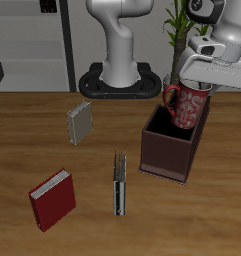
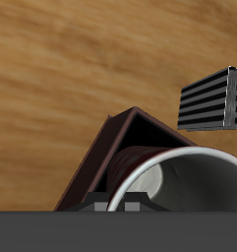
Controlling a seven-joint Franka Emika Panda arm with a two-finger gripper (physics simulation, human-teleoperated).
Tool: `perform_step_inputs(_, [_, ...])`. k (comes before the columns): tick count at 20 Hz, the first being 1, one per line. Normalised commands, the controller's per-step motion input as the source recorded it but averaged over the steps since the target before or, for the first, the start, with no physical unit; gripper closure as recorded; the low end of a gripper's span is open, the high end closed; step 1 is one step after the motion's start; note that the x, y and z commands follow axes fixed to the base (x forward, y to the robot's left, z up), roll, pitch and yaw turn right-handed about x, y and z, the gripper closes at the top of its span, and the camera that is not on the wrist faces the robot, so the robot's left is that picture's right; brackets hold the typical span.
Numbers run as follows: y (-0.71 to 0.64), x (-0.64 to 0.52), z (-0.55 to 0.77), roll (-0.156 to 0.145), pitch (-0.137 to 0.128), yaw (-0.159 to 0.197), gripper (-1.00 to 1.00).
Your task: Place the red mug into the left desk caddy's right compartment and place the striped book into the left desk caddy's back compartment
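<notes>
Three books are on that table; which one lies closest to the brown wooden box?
The thin black-, white- and grey-striped book, standing on edge just beside the dark brown wooden box. The grey book and red book sit farther off.

A grey book (image 1: pixel 80 122) stands upright on the wooden table (image 1: pixel 22 140), farther back. Nearer the front edge lies a red book (image 1: pixel 53 199) with white page edges. A green plant (image 1: pixel 178 35) rises at the back.

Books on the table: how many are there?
3. The grey book stands farthest back, the red book lies near the front edge, the striped book beside the caddy.
</notes>
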Motion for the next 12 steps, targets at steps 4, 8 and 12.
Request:
perform_step_inputs(4, [-0.05, 0.06, -0.10, 0.012, 0.055, -0.026, -1.00])
perform_step_inputs(8, [-0.02, -0.01, 0.00, 0.006, 0.014, -0.008, -1.00])
perform_step_inputs(12, [-0.01, -0.04, 0.05, 0.006, -0.013, 0.008, -1.00])
